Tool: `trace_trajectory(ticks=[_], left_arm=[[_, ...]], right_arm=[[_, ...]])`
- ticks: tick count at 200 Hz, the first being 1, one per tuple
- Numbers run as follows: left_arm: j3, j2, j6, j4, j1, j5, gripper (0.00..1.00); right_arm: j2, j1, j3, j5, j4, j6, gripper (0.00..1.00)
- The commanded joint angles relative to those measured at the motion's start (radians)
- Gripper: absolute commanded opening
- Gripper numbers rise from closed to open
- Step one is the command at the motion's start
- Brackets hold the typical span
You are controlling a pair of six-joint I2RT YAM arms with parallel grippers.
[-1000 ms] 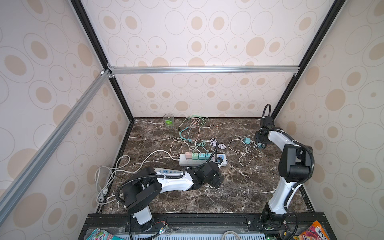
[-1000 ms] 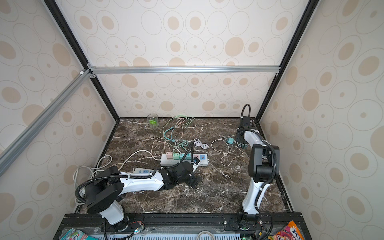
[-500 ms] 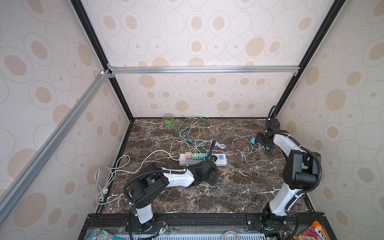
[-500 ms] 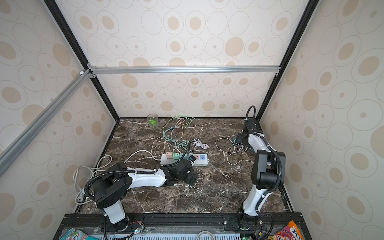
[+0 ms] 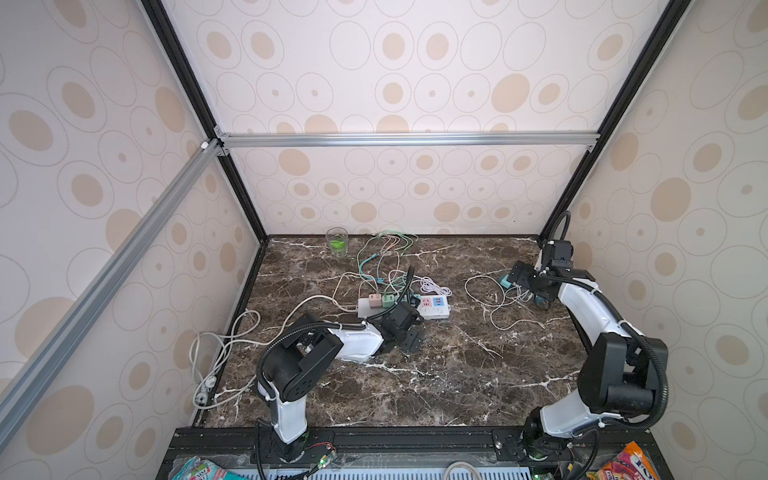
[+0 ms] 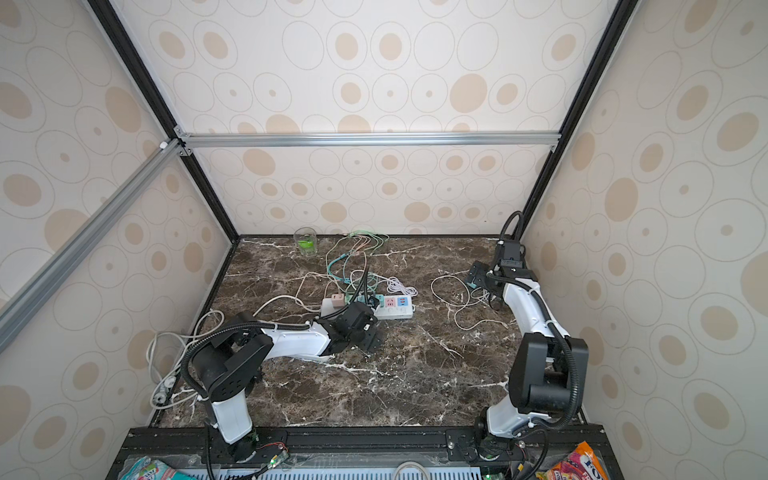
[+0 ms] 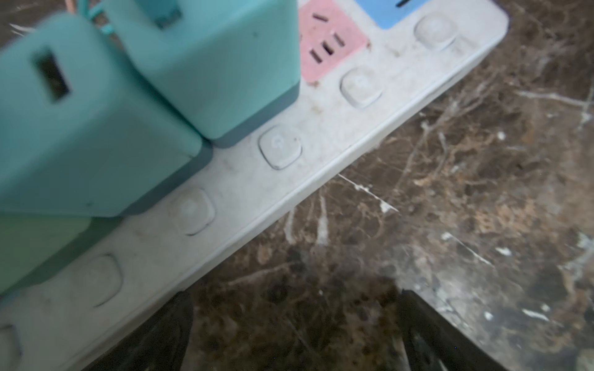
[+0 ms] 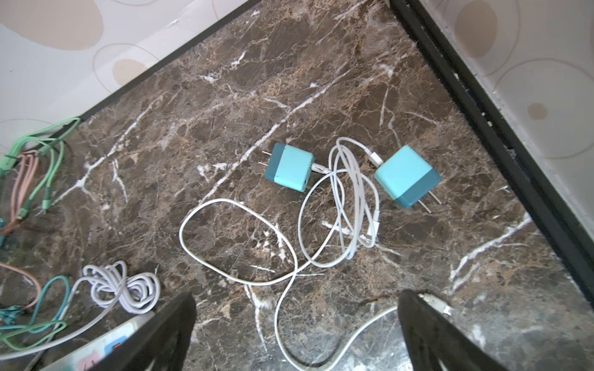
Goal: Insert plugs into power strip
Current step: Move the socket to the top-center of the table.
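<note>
The white power strip [image 5: 432,312] lies mid-table, with a pink plug [image 5: 375,300] and a mint green plug [image 5: 388,300] standing in it. The left wrist view shows two teal plugs [image 7: 80,138] [image 7: 221,64] seated in the power strip [image 7: 289,180], beside a free pink socket [image 7: 331,45]. My left gripper [image 5: 409,334] [image 7: 295,331] is open over bare marble just in front of the strip. Two more teal plugs [image 8: 291,168] [image 8: 406,176] lie loose at the right back with white cables [image 8: 347,205]. My right gripper [image 5: 519,278] [image 8: 295,334] hangs open above them, empty.
A glass cup [image 5: 337,242] holding something green stands at the back wall, next to a tangle of pastel cables [image 5: 382,257]. A coiled white cable [image 5: 432,286] lies behind the strip. The strip's cord [image 5: 232,332] loops along the left wall. The black frame edge [image 8: 501,135] runs close to the loose plugs.
My right gripper has gone from shut to open, and that arm's elbow has swung toward the front. The left arm has moved a little further toward the back at the strip's front, still open.
</note>
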Motion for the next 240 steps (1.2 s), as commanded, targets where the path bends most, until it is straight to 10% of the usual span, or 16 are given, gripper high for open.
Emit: trace_trajectory(ticks=[1, 63, 164, 204, 240], left_arm=[[0.060, 0.033, 0.088, -0.013, 0.043, -0.040, 0.98], [0.157, 0.101, 0.120, -0.018, 0.158, -0.011, 0.98], [0.244, 0.114, 0.116, -0.062, 0.198, -0.009, 0.99], [0.148, -0.020, -0.017, -0.067, 0.196, 0.008, 0.98], [0.038, -0.148, -0.211, -0.033, 0.173, 0.029, 0.98]], right_arm=[[-0.045, 0.006, -0.013, -0.029, 0.012, 0.051, 1.00], [-0.165, 0.017, -0.110, -0.043, 0.145, 0.049, 1.00], [-0.065, 0.051, 0.073, 0.423, -0.208, 0.108, 1.00], [-0.110, 0.053, 0.027, 0.359, -0.110, -0.018, 1.00], [-0.199, 0.079, -0.079, -0.062, 0.080, -0.123, 1.00]])
